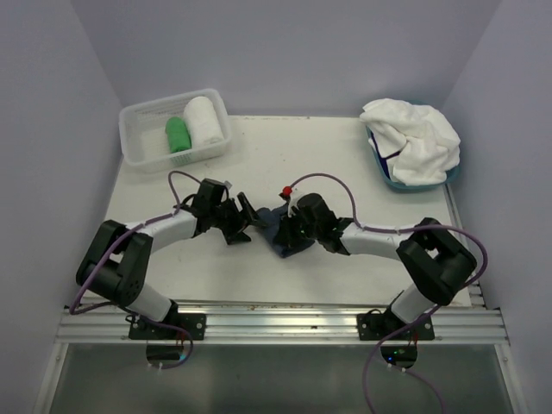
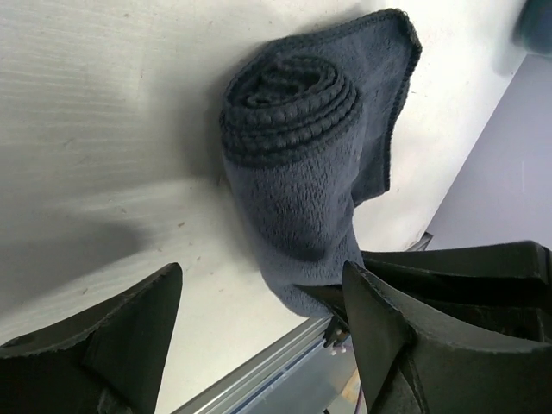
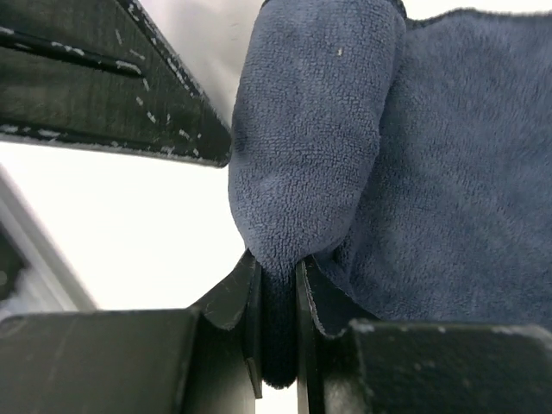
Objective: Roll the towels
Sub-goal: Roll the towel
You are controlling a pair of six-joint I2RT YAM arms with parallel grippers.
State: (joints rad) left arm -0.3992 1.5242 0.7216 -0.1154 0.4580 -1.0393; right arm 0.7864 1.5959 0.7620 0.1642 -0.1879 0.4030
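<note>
1. Worktop: white and walled on three sides. Both arms reach in from the near edge and meet around its middle.
2. The navy towel lies at mid-worktop, between the two end effectors. The left wrist view shows it wound into a tight spiral, with a loose flap running along one side of the roll (the roll lies on its side on the surface).
3. Left end effector: the jaws stand wide apart with nothing clamped between them. The roll sits just ahead of the fingertips. One finger overlaps the cloth's near end in that view, and I cannot tell whether it touches.
4. Right end effector: the jaws are drawn nearly together and pinch a fold of the navy towel. The cloth bulges out above the pads (grip is on the edge of the fabric, not around the whole roll).
5. The basket stands at the far left corner. It holds a rolled green towel and a rolled white towel, side by side.
6. The light blue tub stands at the far right corner. It is heaped with crumpled, unrolled white towels that hang over its rim.
</note>
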